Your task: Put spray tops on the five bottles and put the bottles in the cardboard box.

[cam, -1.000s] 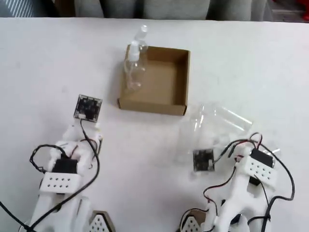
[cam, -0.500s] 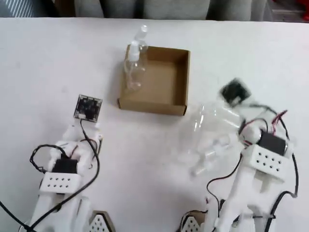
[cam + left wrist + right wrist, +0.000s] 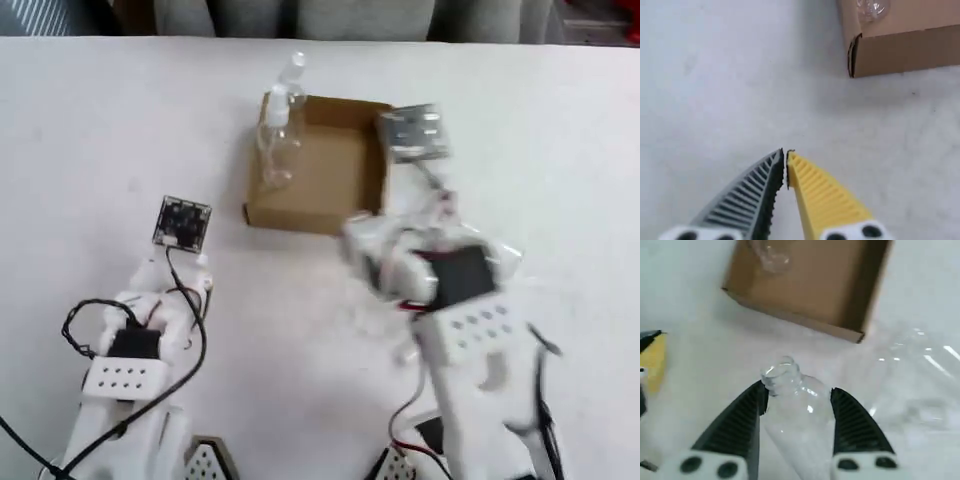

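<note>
R jaws pinch a topless bottle near cardboard box; L jaws pressed together. Risk: slick round plastic squirts out.

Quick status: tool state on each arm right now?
Left tool: closed, holding nothing.
Right tool: closed on a clear bottle with a bare neck.
</note>
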Tool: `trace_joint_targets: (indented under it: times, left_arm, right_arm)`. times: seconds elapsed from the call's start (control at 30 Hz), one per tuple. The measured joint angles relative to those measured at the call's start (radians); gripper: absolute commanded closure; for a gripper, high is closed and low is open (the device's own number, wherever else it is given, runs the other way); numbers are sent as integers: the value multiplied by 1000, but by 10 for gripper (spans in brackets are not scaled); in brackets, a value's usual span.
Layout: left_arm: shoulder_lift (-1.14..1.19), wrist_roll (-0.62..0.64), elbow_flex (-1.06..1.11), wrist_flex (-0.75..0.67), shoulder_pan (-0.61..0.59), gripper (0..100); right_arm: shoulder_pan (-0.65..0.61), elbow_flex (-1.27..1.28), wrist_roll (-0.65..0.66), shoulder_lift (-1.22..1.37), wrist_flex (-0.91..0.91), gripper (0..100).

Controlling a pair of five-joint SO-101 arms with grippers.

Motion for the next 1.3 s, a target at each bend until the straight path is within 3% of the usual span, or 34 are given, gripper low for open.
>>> trace_joint_targets:
  times: [0.2,0.4,0.7,1.0,1.13,1.3]
  left_arm:
    - [0,0,0,0,-34,976]
    - [0,0,0,0,-34,976]
    - [0,0,0,0,-34,976]
    - [0,0,0,0,-34,976]
    - [0,0,0,0,-34,976]
    - [0,0,0,0,-34,973]
  right_arm:
    - [-193,-2,-206,253,-80,983]
    - [-278,-2,-242,439,-157,983]
    - [-275,-2,-232,568,-247,977]
    - [-278,-2,-173,583,-252,675]
    - [-278,-2,-164,583,-252,666]
    - [-278,-81,-31,585,-181,669]
